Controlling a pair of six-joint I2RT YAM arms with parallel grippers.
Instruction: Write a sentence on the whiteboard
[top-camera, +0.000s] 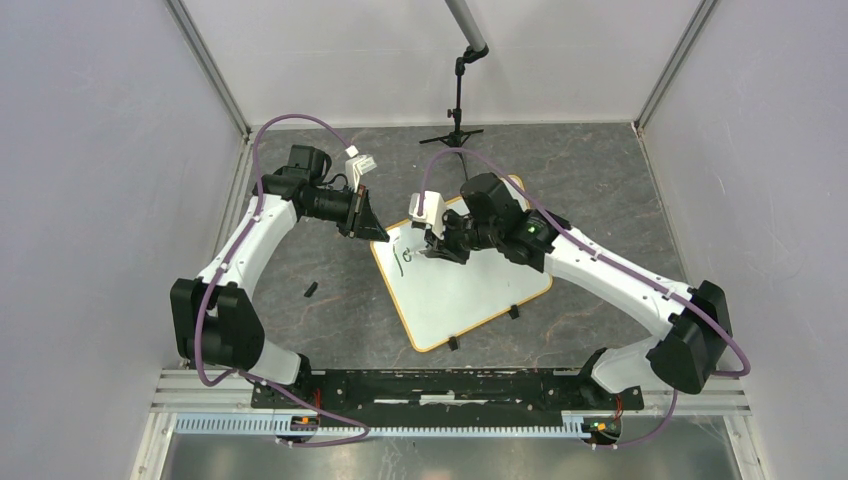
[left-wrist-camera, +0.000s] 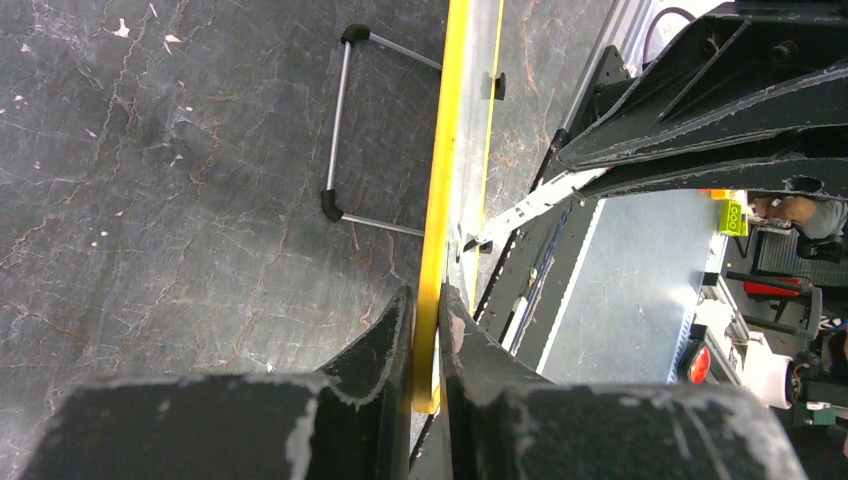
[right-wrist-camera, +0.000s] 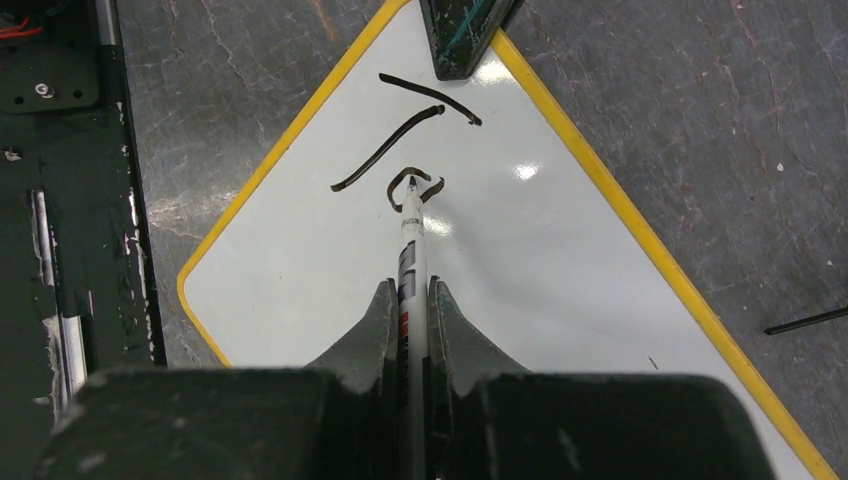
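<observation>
My right gripper (right-wrist-camera: 408, 292) clamps a white marker pen (right-wrist-camera: 410, 235), tip on the yellow-rimmed white whiteboard (top-camera: 470, 290) on the grey tabletop (top-camera: 600, 170), black handwritten marks showing only two lines and a small loop; left wrist view confirms my left gripper (left-wrist-camera: 425, 300) pinching its rim.

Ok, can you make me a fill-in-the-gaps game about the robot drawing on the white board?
1. The right claw is shut on a ____.
2. The left claw pinches the whiteboard by its ____ rim.
3. The marks drawn on the board are ____ in colour.

Missing words: marker; yellow; black.
</observation>
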